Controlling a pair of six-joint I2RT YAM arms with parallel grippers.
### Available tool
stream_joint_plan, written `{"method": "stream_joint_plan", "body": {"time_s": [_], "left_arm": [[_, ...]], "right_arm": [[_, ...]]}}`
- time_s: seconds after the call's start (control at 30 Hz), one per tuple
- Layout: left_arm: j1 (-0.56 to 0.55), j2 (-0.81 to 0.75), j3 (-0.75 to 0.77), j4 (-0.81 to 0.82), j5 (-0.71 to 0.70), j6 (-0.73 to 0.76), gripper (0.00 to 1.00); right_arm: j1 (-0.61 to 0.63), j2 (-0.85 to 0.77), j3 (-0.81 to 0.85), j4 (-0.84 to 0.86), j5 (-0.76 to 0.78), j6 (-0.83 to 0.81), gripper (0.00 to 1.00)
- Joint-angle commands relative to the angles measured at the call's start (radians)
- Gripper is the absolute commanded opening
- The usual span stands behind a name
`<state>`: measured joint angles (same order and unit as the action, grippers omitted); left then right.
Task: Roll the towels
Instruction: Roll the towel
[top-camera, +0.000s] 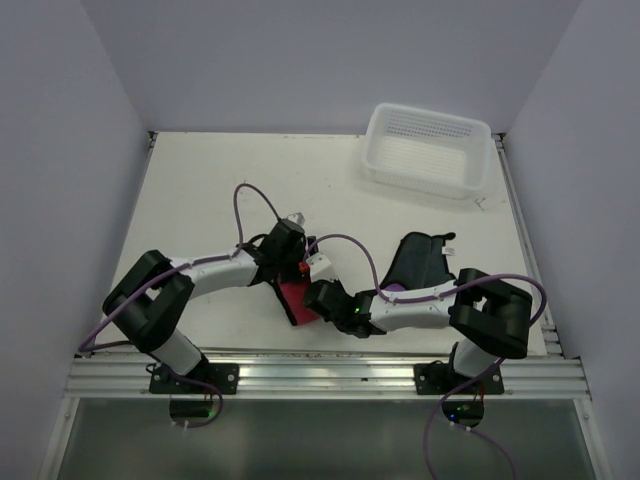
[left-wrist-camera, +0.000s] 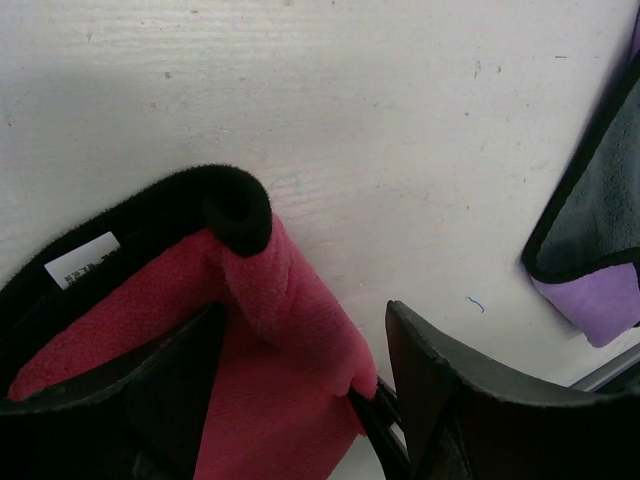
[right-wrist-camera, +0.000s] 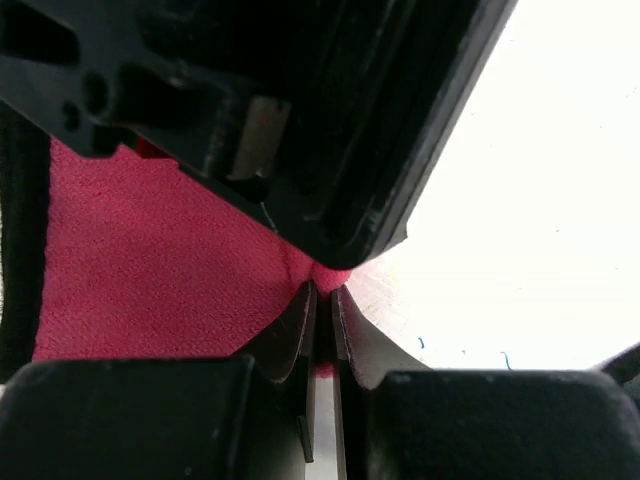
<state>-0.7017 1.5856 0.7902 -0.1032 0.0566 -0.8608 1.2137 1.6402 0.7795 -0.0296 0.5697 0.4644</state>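
The pink-red towel (top-camera: 297, 302) with a black edge lies at the near middle of the table, between the two grippers. In the left wrist view the pink-red towel (left-wrist-camera: 270, 400) is partly folded, with a rolled black edge on top. My left gripper (top-camera: 288, 262) is open over it, and the towel fills part of the gap between the fingers (left-wrist-camera: 450, 400). My right gripper (right-wrist-camera: 322, 290) is shut on a corner of the pink-red towel (right-wrist-camera: 150, 270), right under the left gripper. The purple towel (top-camera: 415, 262), black side up, lies flat to the right and also shows in the left wrist view (left-wrist-camera: 600, 300).
A white perforated basket (top-camera: 428, 150) stands at the back right of the table (top-camera: 220, 190). The right arm's link lies over the near part of the purple towel. The metal rail (top-camera: 320, 375) runs along the near edge.
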Motion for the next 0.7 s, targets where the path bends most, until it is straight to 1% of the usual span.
{"method": "stream_joint_plan", "body": {"time_s": [0.0,0.23,0.5,0.67], "left_arm": [[-0.001,0.022,0.035,-0.018,-0.017,0.034,0.70],[-0.001,-0.041,0.040,-0.007,0.032,0.009,0.70],[-0.001,-0.058,0.046,-0.010,0.084,-0.010,0.70],[-0.001,-0.067,0.060,-0.033,0.091,-0.010,0.70]], "right_arm": [[-0.013,-0.017,-0.019,-0.018,0.012,0.017,0.00],[-0.011,-0.016,-0.028,-0.006,0.009,0.025,0.00],[-0.011,-0.017,-0.034,-0.003,0.015,0.029,0.00],[-0.011,-0.023,-0.040,-0.001,0.019,0.028,0.00]]}}
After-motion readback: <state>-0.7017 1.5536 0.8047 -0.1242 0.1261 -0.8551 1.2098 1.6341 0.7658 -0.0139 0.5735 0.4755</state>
